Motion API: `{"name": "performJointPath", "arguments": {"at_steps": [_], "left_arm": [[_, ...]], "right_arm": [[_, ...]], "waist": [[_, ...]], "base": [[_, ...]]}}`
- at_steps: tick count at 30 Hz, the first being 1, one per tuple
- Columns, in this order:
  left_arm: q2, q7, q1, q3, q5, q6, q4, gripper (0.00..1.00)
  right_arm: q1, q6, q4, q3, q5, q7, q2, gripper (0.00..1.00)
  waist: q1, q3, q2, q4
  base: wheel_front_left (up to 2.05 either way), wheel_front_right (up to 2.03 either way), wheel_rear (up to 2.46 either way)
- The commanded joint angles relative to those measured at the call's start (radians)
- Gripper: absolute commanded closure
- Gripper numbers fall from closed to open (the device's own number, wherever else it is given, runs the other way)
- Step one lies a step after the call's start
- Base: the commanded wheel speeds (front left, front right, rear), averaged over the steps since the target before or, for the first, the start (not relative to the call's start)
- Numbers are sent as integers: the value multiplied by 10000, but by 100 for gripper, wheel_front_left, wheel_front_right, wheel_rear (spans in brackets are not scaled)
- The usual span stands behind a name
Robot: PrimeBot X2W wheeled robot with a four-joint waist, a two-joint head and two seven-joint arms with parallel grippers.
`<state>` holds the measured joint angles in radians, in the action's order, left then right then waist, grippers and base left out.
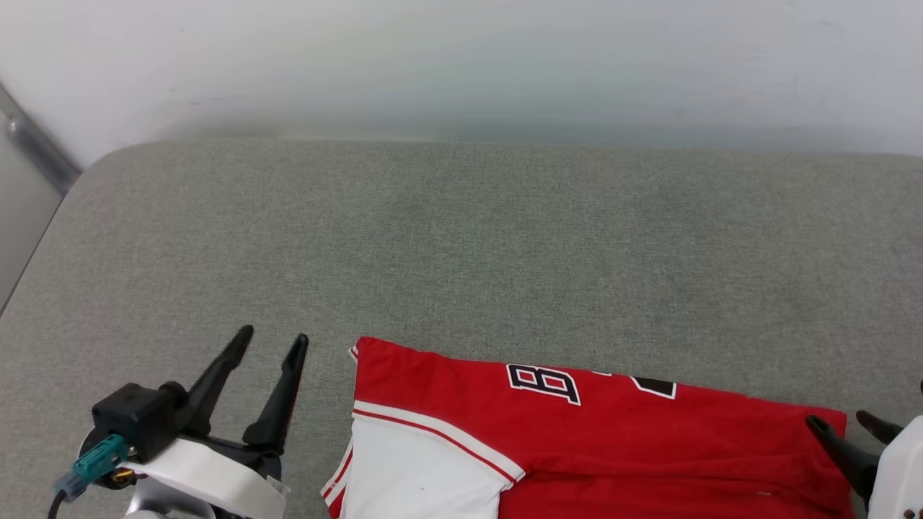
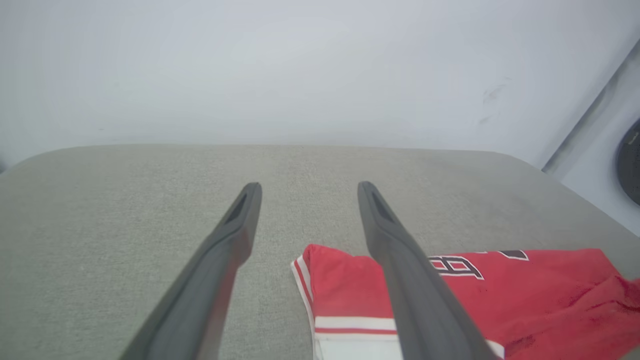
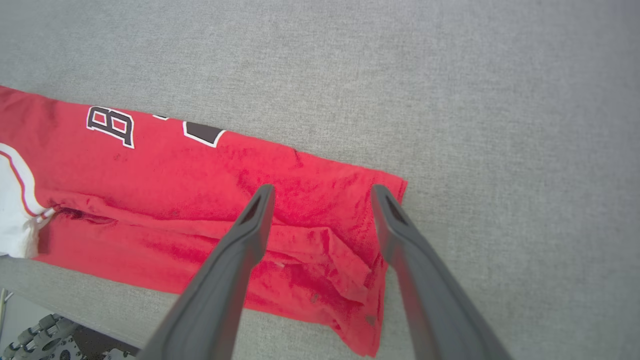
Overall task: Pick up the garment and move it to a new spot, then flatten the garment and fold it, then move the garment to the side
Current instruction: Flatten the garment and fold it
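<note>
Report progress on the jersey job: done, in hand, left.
Done: the garment lies folded into a long band at the near edge of the grey surface, white sleeve on top. In hand: nothing; the left gripper stands open beside it, the right gripper open over its rumpled end. Left, probably: smoothing that end, more folding, moving it aside.

One garment (image 1: 649,440), one grey padded surface (image 1: 461,238), two grippers, the left gripper (image 1: 275,334) and the right gripper (image 1: 836,417)
</note>
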<state>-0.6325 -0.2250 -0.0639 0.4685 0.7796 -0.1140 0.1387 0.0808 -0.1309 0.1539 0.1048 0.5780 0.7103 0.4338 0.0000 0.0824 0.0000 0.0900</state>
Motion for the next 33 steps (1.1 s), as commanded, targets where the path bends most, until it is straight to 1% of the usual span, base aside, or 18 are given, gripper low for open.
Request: {"name": "performJointPath", "arguments": {"at_steps": [1,2,3,4,5,6,7,8,10,13,15,18,21,24,28,33], "left_arm": [[183,-208,155,-220,-233,-141,-69,0],[234,-301,171,-397,-535,-252,-128,0],[406,-365,190,-617,-748,-390,-165,0],[696,-392,210,-908,-902,-477,-142,0],[991,-404,193,-1247,-1183,-474,23,0],[991,-404,193,-1247,-1183,-474,23,0],[1538,-411,416,-1929,-1823,-343,207,0],[1538,-411,416,-1929,-1823,-343,207,0],[2301,-414,614,-2691,-2314,-63,448,0],[3218,-415,980,-3549,-3155,615,620,0],[3673,-405,1231,-3925,-3675,1083,502,0],[4199,-398,1342,-4262,-4343,1693,257,0],[4576,-399,1274,-4481,-4755,2080,51,0],[4829,-400,1161,-4596,-4999,2287,-73,0],[5018,-398,1001,-4617,-5197,2411,-188,0],[5032,-400,926,-4538,-5275,2444,-269,0]], "right_arm": [[135,4,43,282,-171,161,-401,0],[184,4,68,501,-336,278,-638,0],[239,4,76,713,-509,381,-872,0],[275,4,46,974,-687,466,-1122,0],[282,4,-7,1277,-878,548,-1407,0],[282,4,-7,1277,-878,548,-1407,0],[273,4,-33,1732,-1131,701,-1897,0],[273,4,-33,1732,-1131,701,-1897,0],[321,4,-67,2095,-1377,796,-2229,0],[460,4,-223,2503,-1627,877,-2649,0],[415,3,-349,2694,-1739,910,-2809,0],[334,4,-618,3001,-2042,955,-2897,0],[180,3,-951,3159,-2201,921,-2992,0],[3,4,-1337,3209,-1959,1006,-3124,0],[-23,3,-1864,2955,-1726,1150,-3133,0],[-78,3,-2482,2635,-1560,1098,-3177,0]], "waist": [[0,64,0,45],[0,104,0,68],[0,133,0,87],[0,160,0,107],[0,188,0,129],[0,188,0,129],[0,251,0,177],[0,251,0,177],[0,295,0,217],[0,386,0,288],[0,448,0,322],[0,586,0,400],[0,709,0,488],[0,817,0,574],[0,915,0,668],[0,995,0,750]], "base": [[0,0,0],[0,0,0],[0,0,0],[0,0,0],[0,0,0],[0,0,0],[0,0,0],[0,0,0],[0,0,0],[0,0,0],[0,0,0],[0,0,0],[0,0,0],[0,0,0],[0,0,0],[0,0,0]]}}
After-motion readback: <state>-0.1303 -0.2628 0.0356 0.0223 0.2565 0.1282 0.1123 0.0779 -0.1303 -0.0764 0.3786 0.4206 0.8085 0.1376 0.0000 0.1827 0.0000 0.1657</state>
